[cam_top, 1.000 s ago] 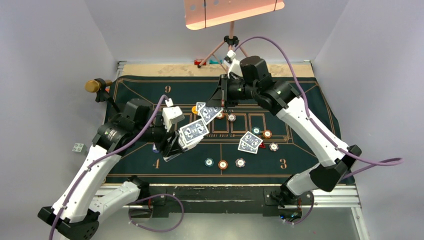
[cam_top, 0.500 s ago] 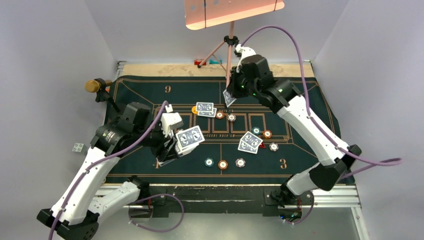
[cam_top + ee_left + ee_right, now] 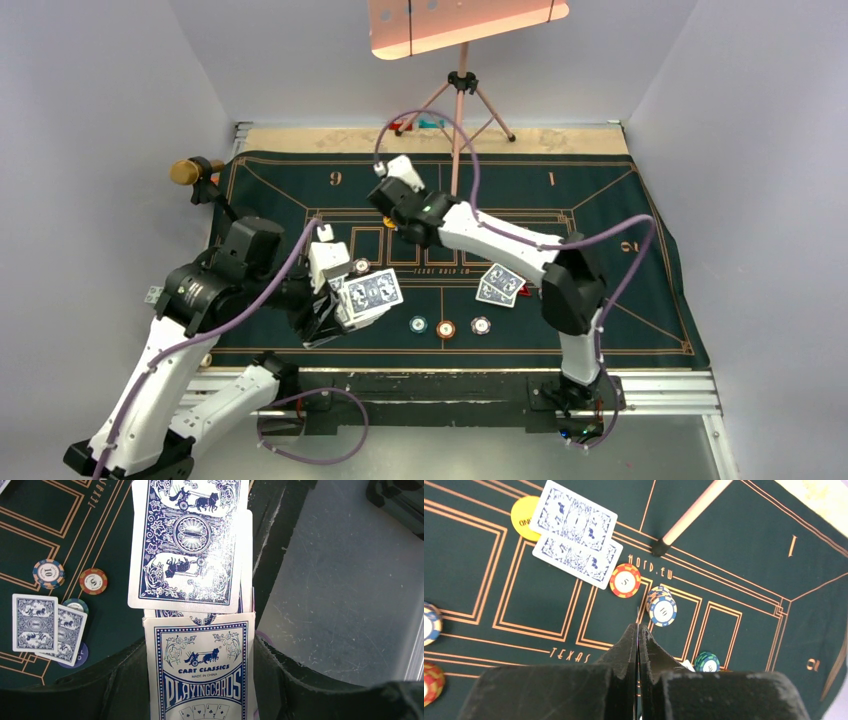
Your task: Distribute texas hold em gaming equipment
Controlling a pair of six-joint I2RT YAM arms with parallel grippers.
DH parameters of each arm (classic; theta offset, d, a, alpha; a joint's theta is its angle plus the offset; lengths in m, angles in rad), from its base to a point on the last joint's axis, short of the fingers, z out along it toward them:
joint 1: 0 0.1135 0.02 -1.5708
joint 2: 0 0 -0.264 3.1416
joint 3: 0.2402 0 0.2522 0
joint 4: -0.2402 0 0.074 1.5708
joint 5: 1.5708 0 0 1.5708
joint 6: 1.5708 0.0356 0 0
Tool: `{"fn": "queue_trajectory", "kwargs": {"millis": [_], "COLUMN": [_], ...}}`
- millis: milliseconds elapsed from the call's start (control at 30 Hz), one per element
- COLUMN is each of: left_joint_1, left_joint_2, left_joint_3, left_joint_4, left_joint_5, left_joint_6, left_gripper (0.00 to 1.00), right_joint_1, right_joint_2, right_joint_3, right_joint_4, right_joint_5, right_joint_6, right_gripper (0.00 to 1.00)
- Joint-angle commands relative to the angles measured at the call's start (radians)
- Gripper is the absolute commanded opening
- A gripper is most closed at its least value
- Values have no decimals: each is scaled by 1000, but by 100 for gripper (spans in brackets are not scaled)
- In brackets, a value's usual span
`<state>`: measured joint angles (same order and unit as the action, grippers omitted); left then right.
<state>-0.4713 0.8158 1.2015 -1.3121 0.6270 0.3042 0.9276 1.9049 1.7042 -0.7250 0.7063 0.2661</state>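
My left gripper [image 3: 200,650] is shut on a blue and white playing-card box [image 3: 200,680]. Blue-backed cards [image 3: 187,540] stick out of its top. It hangs over the mat's near left [image 3: 362,296]. My right gripper [image 3: 638,630] is shut on a single card, seen edge-on as a thin pale line [image 3: 638,614]. It hovers over the mat's back middle [image 3: 405,205]. Below it lie two cards [image 3: 574,530], a yellow disc [image 3: 524,512], an orange chip [image 3: 625,580], a white-blue chip [image 3: 662,609] and a teal chip [image 3: 707,662]. Another card pair [image 3: 500,285] lies right of centre.
A tripod [image 3: 460,80] holding a pink board stands at the back, one leg [image 3: 689,515] resting on the green mat [image 3: 620,190]. Three chips [image 3: 445,328] sit in a row near the front. A brass-knobbed stand [image 3: 185,172] is at the mat's left corner.
My right arm has swung from the back right to the back middle, still carrying its card. My left gripper has drawn the box slightly toward the near edge.
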Motion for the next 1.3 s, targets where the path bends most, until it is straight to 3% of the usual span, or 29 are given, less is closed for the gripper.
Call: {"fn": "queue_trajectory", "kwargs": {"millis": [0,333,467,667,767,867,967,1267], "left_joint_1": [7,7,7,7,7,7,7,7], "left_joint_2": [-19,-9,-2,5,10,17,20,19], "left_joint_3": [59,64,72,71,78,86,89,97], "left_joint_4": [-31,-33,-36,-36,-34,-33,-34,-34], "left_joint_5": [81,94,97,96,96,93,90,92], "left_joint_6": [35,38,38,38,34,36,34,31], "left_gripper": [3,3,3,3,3,4,4,4], "right_joint_1": [63,115,116,120,123,127,130,134], "right_joint_2": [82,281,367,388,390,389,379,299], "right_joint_3": [56,104,175,164,164,164,161,97], "right_joint_4": [6,66,-1,16,27,38,53,146], "right_joint_5": [194,212,242,227,203,163,109,-120], "right_joint_6": [9,24,75,87,85,91,99,96], "right_gripper": [0,0,0,0,11,38,57,79]}}
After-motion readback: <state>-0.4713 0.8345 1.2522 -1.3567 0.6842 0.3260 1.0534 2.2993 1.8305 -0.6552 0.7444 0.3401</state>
